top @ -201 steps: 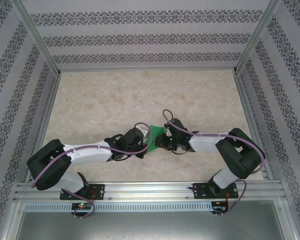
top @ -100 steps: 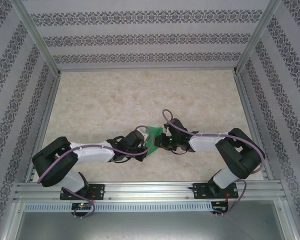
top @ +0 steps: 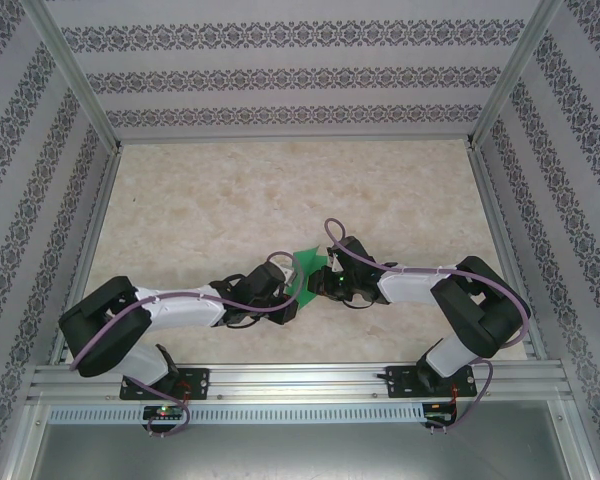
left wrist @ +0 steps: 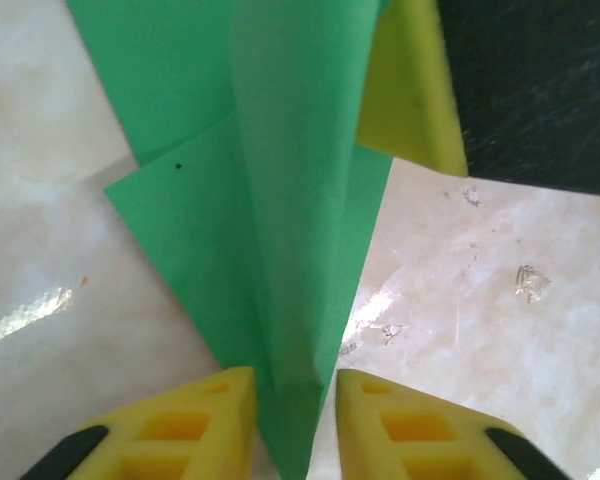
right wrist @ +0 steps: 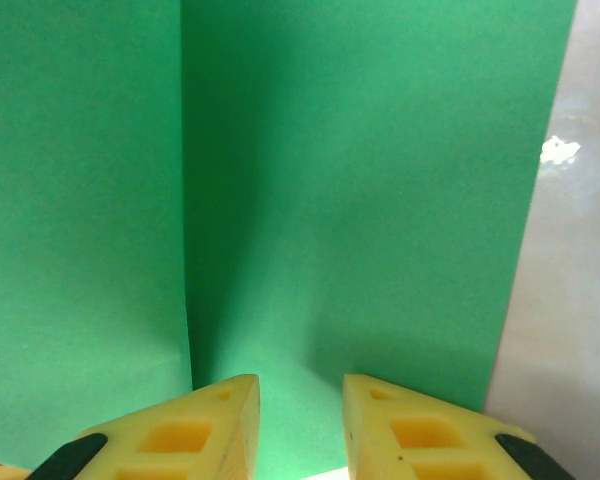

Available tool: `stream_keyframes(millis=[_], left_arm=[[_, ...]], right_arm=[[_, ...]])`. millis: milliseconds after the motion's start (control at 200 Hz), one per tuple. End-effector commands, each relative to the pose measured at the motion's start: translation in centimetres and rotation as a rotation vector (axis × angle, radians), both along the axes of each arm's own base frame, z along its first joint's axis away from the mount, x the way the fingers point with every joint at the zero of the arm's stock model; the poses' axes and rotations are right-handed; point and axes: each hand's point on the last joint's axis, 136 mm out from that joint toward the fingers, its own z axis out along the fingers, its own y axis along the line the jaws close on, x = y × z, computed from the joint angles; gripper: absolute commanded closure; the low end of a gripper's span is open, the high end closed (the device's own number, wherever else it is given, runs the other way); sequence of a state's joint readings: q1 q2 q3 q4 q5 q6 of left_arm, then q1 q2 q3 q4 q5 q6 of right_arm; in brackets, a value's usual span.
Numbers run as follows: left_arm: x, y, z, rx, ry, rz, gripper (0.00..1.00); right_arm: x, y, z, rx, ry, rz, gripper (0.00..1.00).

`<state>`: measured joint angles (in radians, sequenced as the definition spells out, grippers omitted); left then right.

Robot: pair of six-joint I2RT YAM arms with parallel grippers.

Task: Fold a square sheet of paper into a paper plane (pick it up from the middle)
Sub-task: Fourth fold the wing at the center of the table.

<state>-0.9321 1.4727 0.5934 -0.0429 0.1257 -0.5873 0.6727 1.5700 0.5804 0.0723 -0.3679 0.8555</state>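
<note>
The paper plane point(top: 307, 270) is a bright green, partly folded sheet on the marble table between the two arms. In the left wrist view the plane point(left wrist: 280, 200) runs away from me with a raised ridge. Its narrow point lies in the gap of my left gripper point(left wrist: 295, 388), whose yellow fingers stand a little apart, so it is open. One yellow finger of the right gripper point(left wrist: 412, 100) rests against the plane's far side. In the right wrist view my right gripper point(right wrist: 300, 390) is open, its fingers just over the green paper point(right wrist: 360, 200), which shows one upright crease.
The beige marble tabletop point(top: 230, 190) is bounded by aluminium rails point(top: 290, 378) in front and patterned walls point(top: 280, 75) at the back and sides. Both arms meet near the front middle point(top: 310, 290).
My left gripper's fingers have parted from the paper's point, and the left arm has shifted slightly. The right gripper has stayed at the paper, opening a little wider.
</note>
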Motion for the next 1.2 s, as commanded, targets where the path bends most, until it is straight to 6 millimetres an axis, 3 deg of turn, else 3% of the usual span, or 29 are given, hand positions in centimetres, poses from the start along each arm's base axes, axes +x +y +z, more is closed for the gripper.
stream_keyframes(millis=[0, 325, 684, 989, 1194], left_arm=[[0.3, -0.7, 1.6, -0.044, -0.017, 0.008, 0.78], [0.3, -0.3, 0.5, -0.014, 0.019, 0.026, 0.97], [0.6, 0.7, 0.1, -0.075, 0.062, 0.082, 1.00], [0.5, -0.2, 1.0, -0.119, 0.051, 0.039, 0.77], [0.7, -0.1, 0.8, -0.095, 0.047, 0.029, 0.74]], right_arm=[[0.1, 0.7, 0.4, 0.005, -0.015, 0.021, 0.71], [0.2, 0.9, 0.5, 0.005, -0.014, 0.025, 0.71], [0.3, 1.1, 1.0, 0.014, -0.027, 0.040, 0.71], [0.4, 1.9, 1.2, 0.045, -0.026, 0.054, 0.71], [0.3, 2.0, 1.3, 0.053, -0.027, 0.056, 0.71]])
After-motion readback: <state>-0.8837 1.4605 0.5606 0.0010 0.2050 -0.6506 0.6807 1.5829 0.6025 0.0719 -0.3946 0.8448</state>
